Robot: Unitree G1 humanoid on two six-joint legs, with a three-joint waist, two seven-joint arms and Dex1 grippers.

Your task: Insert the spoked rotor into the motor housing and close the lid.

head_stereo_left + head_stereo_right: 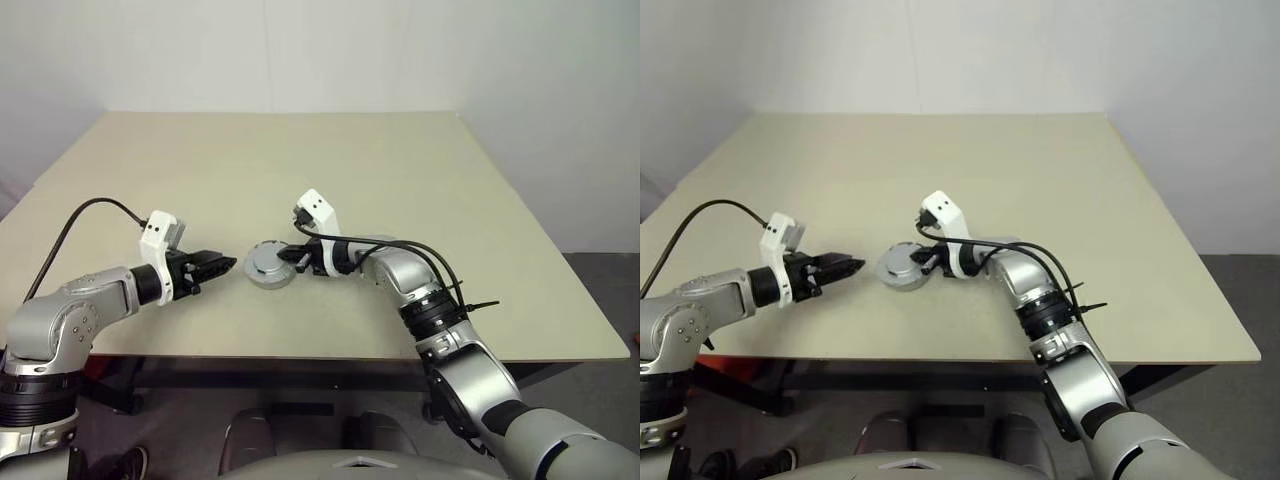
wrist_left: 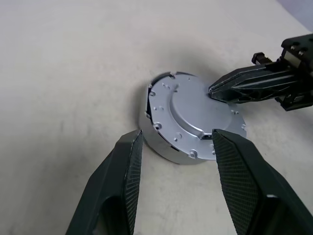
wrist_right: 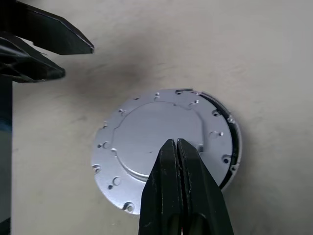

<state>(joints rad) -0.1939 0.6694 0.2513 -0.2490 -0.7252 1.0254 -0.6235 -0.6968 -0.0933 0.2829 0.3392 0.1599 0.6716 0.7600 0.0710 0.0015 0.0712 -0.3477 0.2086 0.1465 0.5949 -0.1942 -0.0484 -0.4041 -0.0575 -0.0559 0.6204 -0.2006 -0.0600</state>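
Left gripper [image 2: 173, 147] hangs half-spread, holding nothing, its tips just short of the motor housing [image 2: 164, 147] on the desk [image 1: 420, 170]. Right gripper [image 3: 177, 147], fingers pressed together, tips resting on the lid [image 3: 151, 142]. One housing, one lid, sitting slightly off-centre on it. Right wrist view catches a dark crescent gap at the lid's edge; head views don't resolve it.

A pale silver-grey round metal lid [image 3: 146, 142], dotted with small screw holes, tops a grey metal drum housing [image 2: 164, 147] on a plain beige tabletop [image 1: 300, 160]. Matte black finger pads [image 2: 244, 181] show fine cross-hatching.
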